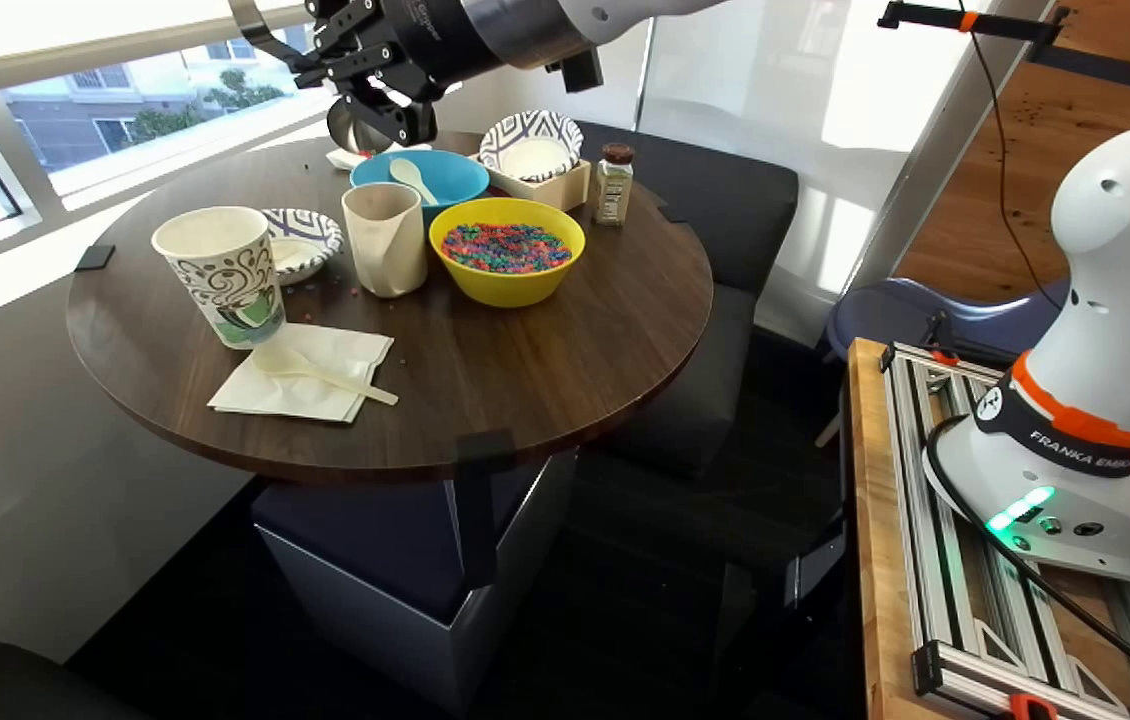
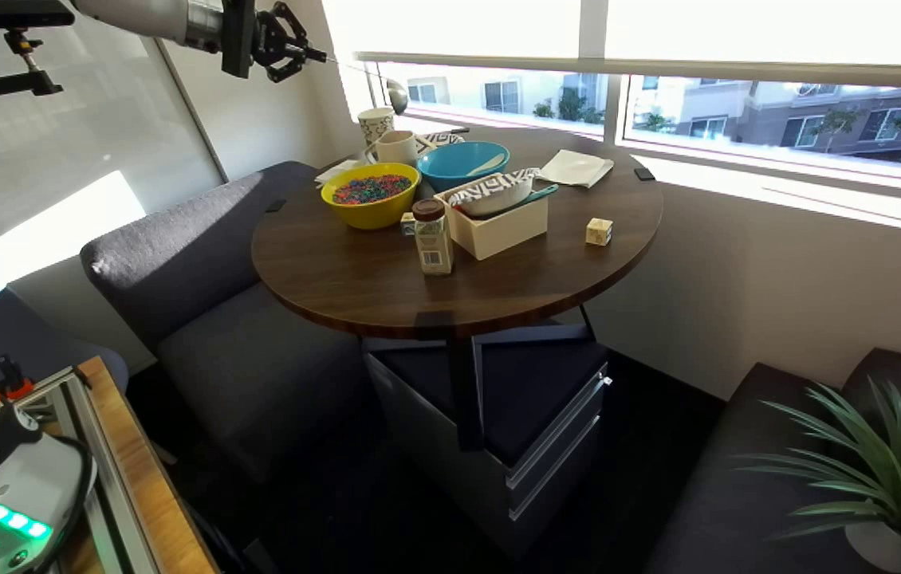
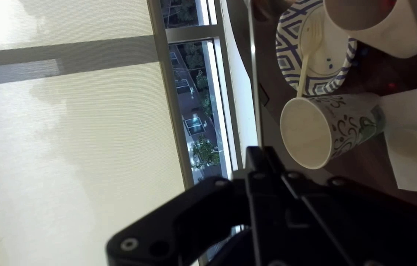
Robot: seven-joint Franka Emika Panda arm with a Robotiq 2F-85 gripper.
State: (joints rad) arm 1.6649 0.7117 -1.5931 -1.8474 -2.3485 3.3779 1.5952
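My gripper (image 1: pixel 309 74) hangs above the round table's window side, with its fingers (image 3: pixel 254 157) shut on the thin metal handle (image 3: pixel 255 81) of a ladle. The ladle's bowl (image 2: pixel 397 96) hangs past the fingertips; in an exterior view the ladle's bowl (image 1: pixel 353 127) is partly behind the gripper. A patterned paper cup (image 3: pixel 306 133) stands beside the fingertips in the wrist view, apart from them. A patterned plate (image 3: pixel 323 62) with a pale fork and a beige mug (image 1: pixel 385 240) are near it. A blue bowl (image 1: pixel 445 180) holds a pale spoon; a yellow bowl (image 1: pixel 508 290) holds multicoloured beads.
White napkins (image 1: pixel 325 345) carry a pale spoon (image 1: pixel 325 372). A beige box (image 2: pixel 501 231) holds a patterned plate, with a brown-capped bottle (image 2: pixel 434 247) alongside. A small block (image 2: pixel 599 231) lies near the table edge. The window and its blind (image 3: pixel 83 122) border the table.
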